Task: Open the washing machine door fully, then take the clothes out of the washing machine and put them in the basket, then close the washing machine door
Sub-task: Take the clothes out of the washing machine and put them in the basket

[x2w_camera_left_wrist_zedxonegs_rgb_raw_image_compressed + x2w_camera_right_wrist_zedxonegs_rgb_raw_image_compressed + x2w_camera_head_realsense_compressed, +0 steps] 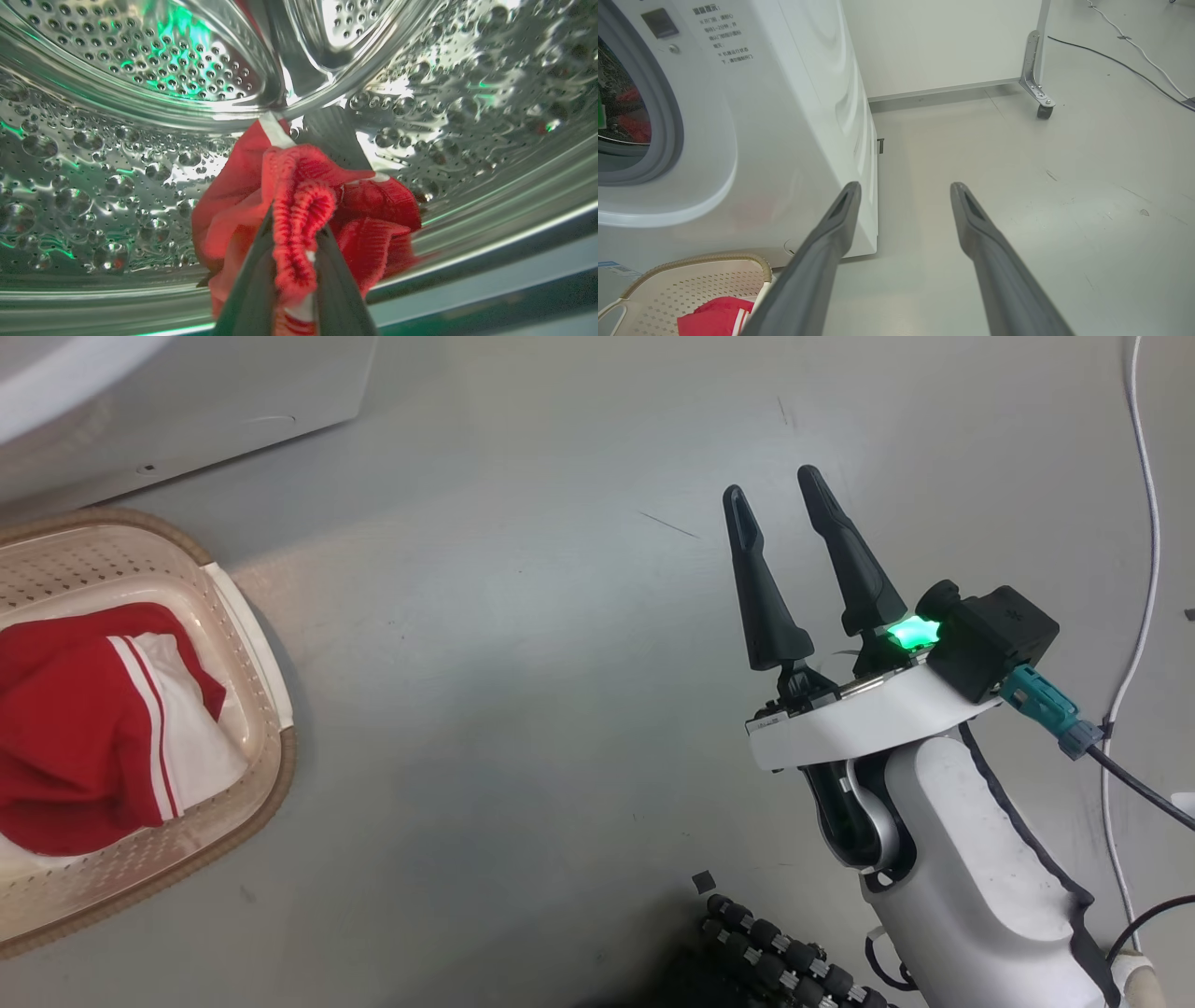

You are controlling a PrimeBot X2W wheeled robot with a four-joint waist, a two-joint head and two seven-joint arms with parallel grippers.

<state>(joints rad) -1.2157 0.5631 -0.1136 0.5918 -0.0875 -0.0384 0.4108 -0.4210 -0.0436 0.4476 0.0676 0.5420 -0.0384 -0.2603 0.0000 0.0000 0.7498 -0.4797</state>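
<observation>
In the left wrist view's centre the left gripper [296, 224] pinches a red cloth [299, 186] inside the steel drum [117, 186] of the washing machine [784, 116], while the right gripper [773, 485] stands wide over open grey floor [513, 709] at right, the basket [271, 775] holding a red garment [75, 737] at the left edge.

cream perforated plastic basket [276, 795]: cut by left edge | black print [723, 32] on white washing machine [794, 116]: unreadably small | red knitted cloth [303, 196]: hides left gripper [295, 224] fingertips
</observation>
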